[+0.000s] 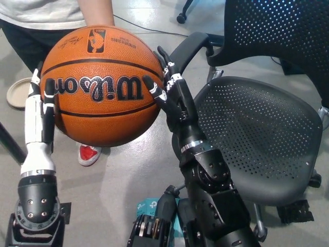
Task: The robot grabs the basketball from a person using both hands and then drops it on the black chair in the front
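Left hand (38, 123), white, lay flat against the left side of the ball (103, 85), fingers extended upward along its surface. The ball sat high in the head view, between both hands, above bare floor and left of the chair. A person's forearm (95, 10) reached down to the ball's top; whether the person's hand was gripping it was hidden by the ball. Right hand (169, 92), black, pressed the ball's right side with fingers spread and touching the surface. The chair (257, 134) stood to the right, seat unoccupied, armrest just behind the right hand.

Status, as judged: the two-handed clamp appeared established, so the grab was done or nearly done. Remaining: clear the ball from the person, carry it right over the seat, and release.
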